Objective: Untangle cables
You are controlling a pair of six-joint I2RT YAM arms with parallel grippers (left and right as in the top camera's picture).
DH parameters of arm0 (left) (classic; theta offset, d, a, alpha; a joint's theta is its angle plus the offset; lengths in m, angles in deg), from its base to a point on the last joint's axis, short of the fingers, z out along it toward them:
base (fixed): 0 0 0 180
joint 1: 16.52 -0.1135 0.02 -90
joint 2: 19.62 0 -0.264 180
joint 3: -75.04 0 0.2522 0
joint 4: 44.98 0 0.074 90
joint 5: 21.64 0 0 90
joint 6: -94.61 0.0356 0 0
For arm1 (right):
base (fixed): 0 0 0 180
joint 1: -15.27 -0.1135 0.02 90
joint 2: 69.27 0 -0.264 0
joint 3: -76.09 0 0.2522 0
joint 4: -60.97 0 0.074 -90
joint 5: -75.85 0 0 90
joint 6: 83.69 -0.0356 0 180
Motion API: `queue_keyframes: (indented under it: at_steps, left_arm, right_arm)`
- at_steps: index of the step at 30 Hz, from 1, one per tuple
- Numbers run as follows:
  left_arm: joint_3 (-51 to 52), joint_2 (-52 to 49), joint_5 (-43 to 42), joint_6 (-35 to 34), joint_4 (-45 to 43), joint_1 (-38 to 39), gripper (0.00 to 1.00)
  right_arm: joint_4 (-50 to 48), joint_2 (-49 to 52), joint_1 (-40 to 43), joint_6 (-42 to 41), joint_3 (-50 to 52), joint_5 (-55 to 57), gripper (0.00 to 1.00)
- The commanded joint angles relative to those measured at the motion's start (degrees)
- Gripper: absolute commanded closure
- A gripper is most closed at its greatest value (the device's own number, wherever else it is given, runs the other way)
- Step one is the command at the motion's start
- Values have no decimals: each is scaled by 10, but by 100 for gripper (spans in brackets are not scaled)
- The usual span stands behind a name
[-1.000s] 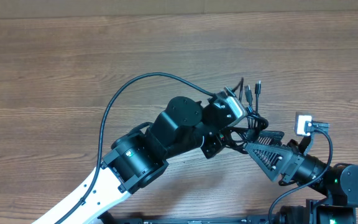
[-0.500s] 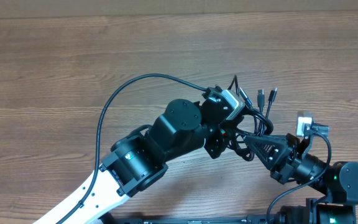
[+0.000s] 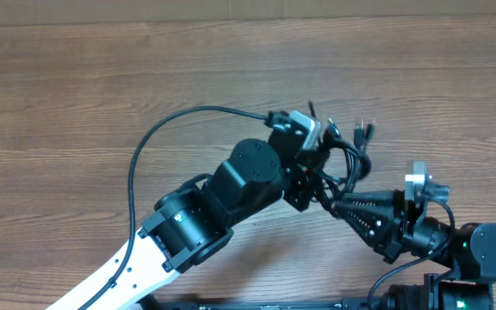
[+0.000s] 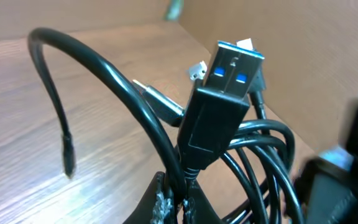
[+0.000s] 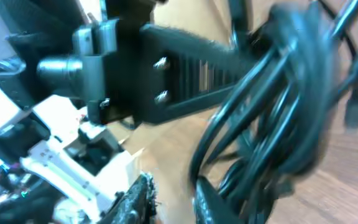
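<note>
Left wrist view: left gripper (image 4: 174,200) clamps thin black plug-tipped cables (image 4: 213,124); overhead, at four o'clock, right gripper (image 3: 338,207) grip unclear.

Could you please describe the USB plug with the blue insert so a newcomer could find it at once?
Start at the left arm reaching across the wooden table; its gripper clamps a bundle of black cables. Standing up from that bundle is the USB plug: the broadest one, with a silvery mouth and blue inside.

Cables (image 3: 351,157) above the table (image 3: 76,86), left fingers (image 4: 158,200) at their left, right fingers (image 3: 364,215) at lower right
</note>
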Motion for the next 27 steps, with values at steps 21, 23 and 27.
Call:
queue_keyframes:
  at_steps: [21,23,27]
  left_arm:
    - [-6,13,82,24,-8,-5,96]
    - [-6,13,81,49,-2,-5,96]
    - [-6,14,81,71,8,-6,96]
  right_arm:
    - [-1,-5,-2,-126,-5,60,0]
    - [5,-5,-2,-126,-5,69,0]
    - [46,-5,-2,-116,-5,101,0]
